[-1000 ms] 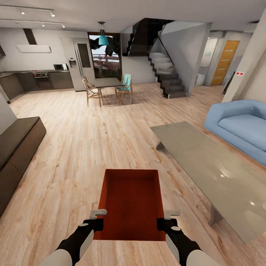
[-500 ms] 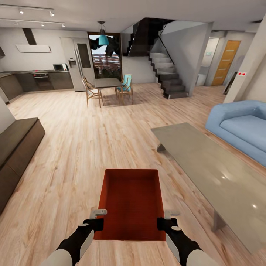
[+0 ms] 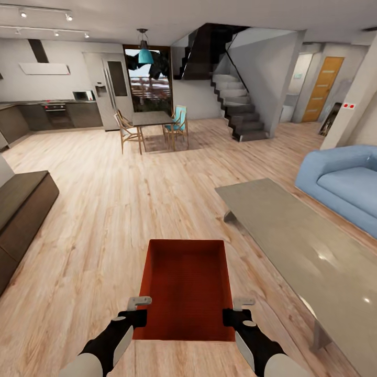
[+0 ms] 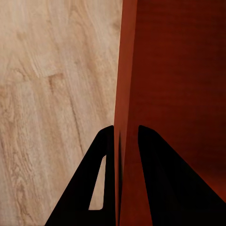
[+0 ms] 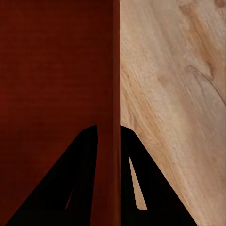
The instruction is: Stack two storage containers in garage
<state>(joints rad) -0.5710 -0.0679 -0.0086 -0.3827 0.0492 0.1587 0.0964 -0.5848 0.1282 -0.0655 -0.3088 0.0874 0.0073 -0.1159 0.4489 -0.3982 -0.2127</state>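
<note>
An orange-red storage container (image 3: pixel 186 288) hangs level in front of me over the light wood plank floor (image 3: pixel 104 220) of the living room. My left gripper (image 3: pixel 140 310) is shut on its left wall (image 4: pixel 123 94), one black finger (image 4: pixel 101 174) on each side. On the opposite wall (image 5: pixel 116 70) my right gripper (image 3: pixel 234 310) is shut the same way. I can see one container; whether a second is nested under it I cannot tell.
A long grey low table (image 3: pixel 303 251) runs along my right, with the blue sofa (image 3: pixel 340 183) beyond it. A dark bench (image 3: pixel 21 214) stands at the left. Ahead are a dining table with chairs (image 3: pixel 152 125), a kitchen (image 3: pixel 52 110), stairs (image 3: pixel 238 110) and an orange door (image 3: pixel 324 89).
The whole view has shifted: the low table, sofa and bench slide slightly toward me and the edges, so the camera moved forward. The container and both grippers keep their place.
</note>
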